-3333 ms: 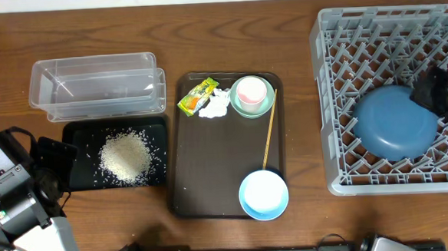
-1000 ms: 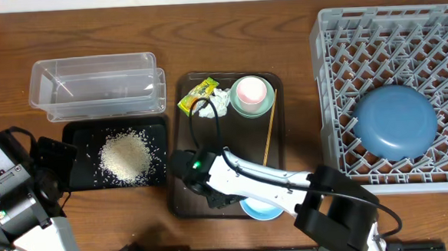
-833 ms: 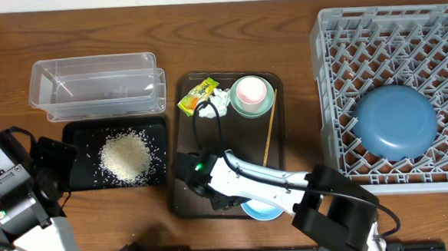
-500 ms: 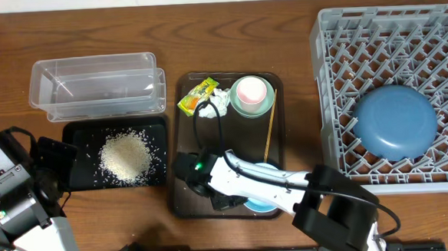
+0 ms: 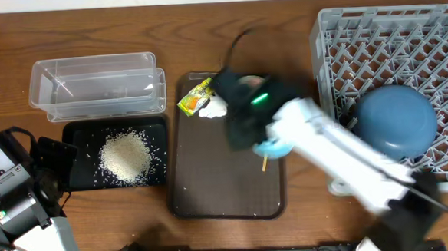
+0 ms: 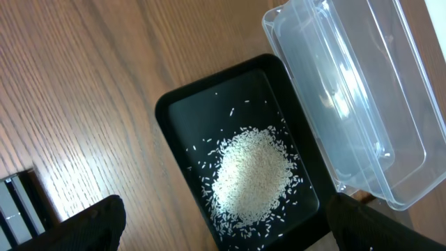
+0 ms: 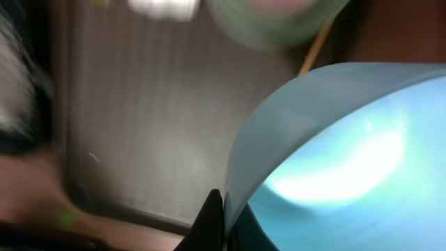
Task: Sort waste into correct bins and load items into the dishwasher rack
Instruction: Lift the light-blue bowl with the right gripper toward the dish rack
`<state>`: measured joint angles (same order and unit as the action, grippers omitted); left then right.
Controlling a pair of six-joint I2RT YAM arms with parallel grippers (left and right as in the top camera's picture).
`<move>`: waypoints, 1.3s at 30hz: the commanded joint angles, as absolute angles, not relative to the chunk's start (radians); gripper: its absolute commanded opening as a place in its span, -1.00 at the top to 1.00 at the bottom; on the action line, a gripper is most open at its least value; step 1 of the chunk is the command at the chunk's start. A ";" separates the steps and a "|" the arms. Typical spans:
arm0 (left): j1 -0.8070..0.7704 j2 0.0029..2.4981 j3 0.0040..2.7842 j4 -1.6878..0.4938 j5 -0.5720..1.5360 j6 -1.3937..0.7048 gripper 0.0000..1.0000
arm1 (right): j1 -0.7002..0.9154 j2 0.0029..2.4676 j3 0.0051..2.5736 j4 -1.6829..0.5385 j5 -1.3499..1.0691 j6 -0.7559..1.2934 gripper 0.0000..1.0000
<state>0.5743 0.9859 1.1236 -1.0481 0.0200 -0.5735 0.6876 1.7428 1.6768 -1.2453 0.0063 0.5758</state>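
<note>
- The right hand pinches only the rim of the small light-blue bowl, tilted above the right half of the brown serving tray. So thin a grip may slip and drop the bowl onto the thin wooden stick.
- Right of the tray, the dishwasher rack already carries the large dark-blue bowl. A careless set-down could knock it or snag on pegs.
- The left hand, spread wide left of the tray above the rice, threatens nothing.

A brown serving tray lay at the centre of the overhead frame, long side vertical, on a wooden table.
</note>
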 commanded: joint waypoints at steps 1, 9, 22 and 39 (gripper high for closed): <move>0.579 0.986 1.145 -1.051 0.015 -0.578 -0.89 | 0.460 1.634 1.717 -1.201 -0.161 0.363 0.98; 0.580 0.986 1.145 -1.051 0.015 -0.578 -0.89 | -0.142 1.603 1.706 -1.007 -0.762 0.073 0.98; 0.580 0.986 1.145 -1.051 0.015 -0.578 -0.89 | -0.646 1.830 1.697 -0.839 -1.134 0.021 0.98; 0.580 0.986 1.145 -1.051 0.015 -0.578 -0.89 | -0.921 2.015 1.674 -0.988 -1.455 -0.132 0.98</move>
<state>0.5743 0.9859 1.1236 -1.0481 0.0200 -0.5735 -0.8967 2.0220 1.6928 -0.9504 -1.4010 -0.0448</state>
